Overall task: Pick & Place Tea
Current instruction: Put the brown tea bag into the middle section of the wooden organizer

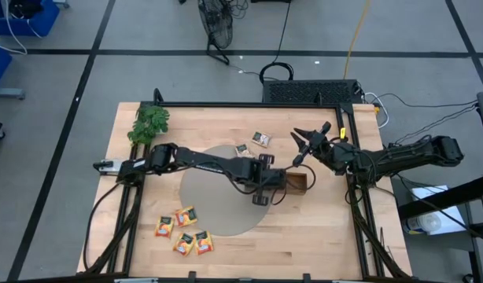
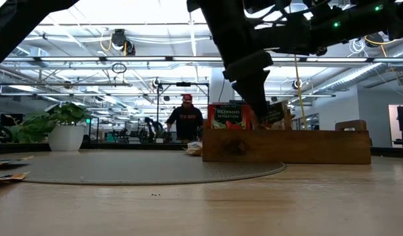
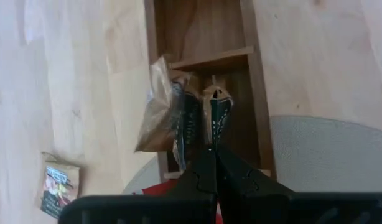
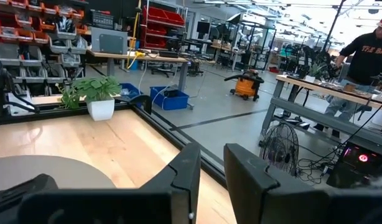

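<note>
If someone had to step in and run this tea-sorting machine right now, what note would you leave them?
Left gripper: shut, down over the long brown wooden compartment tray, fingertips among the sachets standing in it; whether it grips one cannot be told.
Right gripper: raised beyond the tray's far side, fingers slightly apart, holding nothing.
Done: several flat square tea sachets stand upright in one tray compartment.
Left: four orange-yellow sachets near the table's front-left edge, and two dark-printed grey-white sachets beyond the round grey mat.
The green leafy sprig sits at the far-left corner; leave it.
</note>
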